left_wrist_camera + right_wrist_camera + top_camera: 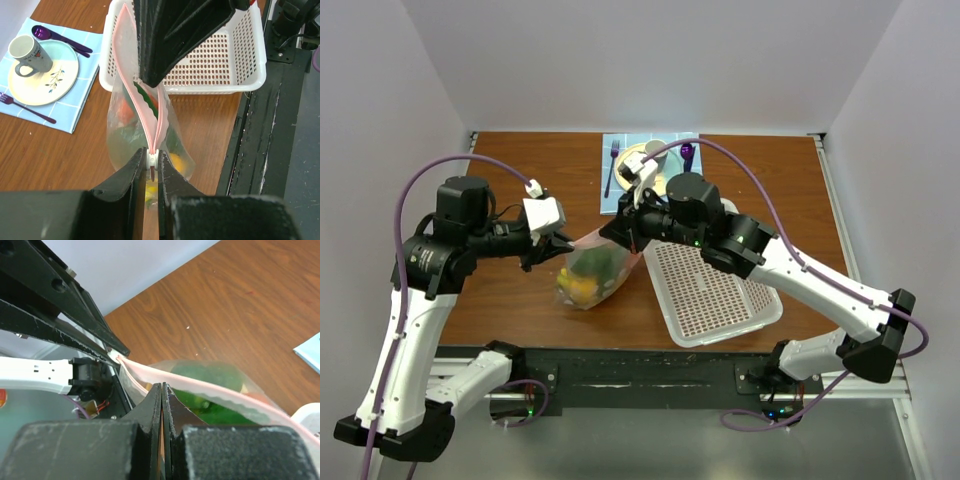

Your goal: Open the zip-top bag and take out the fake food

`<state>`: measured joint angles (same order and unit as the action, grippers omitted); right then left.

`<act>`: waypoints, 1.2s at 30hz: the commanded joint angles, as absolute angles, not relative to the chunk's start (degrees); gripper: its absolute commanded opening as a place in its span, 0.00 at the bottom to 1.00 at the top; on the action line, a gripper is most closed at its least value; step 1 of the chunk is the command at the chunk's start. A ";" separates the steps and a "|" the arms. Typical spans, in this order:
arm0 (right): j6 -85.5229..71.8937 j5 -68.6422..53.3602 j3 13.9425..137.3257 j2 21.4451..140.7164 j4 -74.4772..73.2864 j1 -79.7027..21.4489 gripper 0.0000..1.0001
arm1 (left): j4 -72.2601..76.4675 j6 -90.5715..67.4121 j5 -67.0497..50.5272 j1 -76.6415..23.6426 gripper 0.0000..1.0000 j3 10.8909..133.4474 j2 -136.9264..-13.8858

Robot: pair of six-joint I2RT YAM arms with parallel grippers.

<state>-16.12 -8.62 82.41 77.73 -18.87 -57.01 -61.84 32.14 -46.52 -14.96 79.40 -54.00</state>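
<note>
Step in hand: the mouth of the zip-top bag (590,270) is being pulled open; the fake food (586,284) is all inside.
Bag position: it is hung between the 2 grippers over the table (520,170), just beside the white basket (720,300), zip edge uppermost, and its bottom hangs clear of the wood.
Left gripper (151,158): its fingers are pressed together on the near end of the pink zip strip (146,120), where a small white tab is seen.
Right gripper (162,386): its fingers are squeezed flat together partway along the strip; 1 lip seems to be pinched, though the film between the pads cannot be made out.
Zip state: in the left wrist view the 2 pink lips are seen apart along the middle, with green and orange pieces visible between them.
Technique: the 2 grips should be drawn apart across the strip, not along it, so that the lips are peeled rather than stretched.
Force: a slow, even pull is advised, because thin crinkly film is easily slipped from closed pads.
Height: the bag is best kept low, so that loosened pieces are dropped onto the table or the basket.
Risk: if both lips are caught in 1 grip, the mouth cannot be widened.
</note>
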 commanded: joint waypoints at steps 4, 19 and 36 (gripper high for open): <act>-19.25 -9.84 78.67 76.11 -17.76 -57.57 0.00 | -60.38 31.55 -48.52 -14.59 0.00 81.65 -53.88; -23.73 -9.94 68.56 74.79 -15.91 -57.66 0.50 | -60.73 31.12 -52.38 -14.59 0.38 79.98 -52.82; -17.76 -1.06 54.59 73.92 -8.89 -68.11 0.84 | -39.12 24.26 -23.47 -14.50 0.69 59.46 -53.07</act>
<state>-20.56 -4.58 57.71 76.27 -14.68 -64.64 -45.58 26.04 -32.64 -14.96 68.34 -49.15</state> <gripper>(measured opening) 0.755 0.694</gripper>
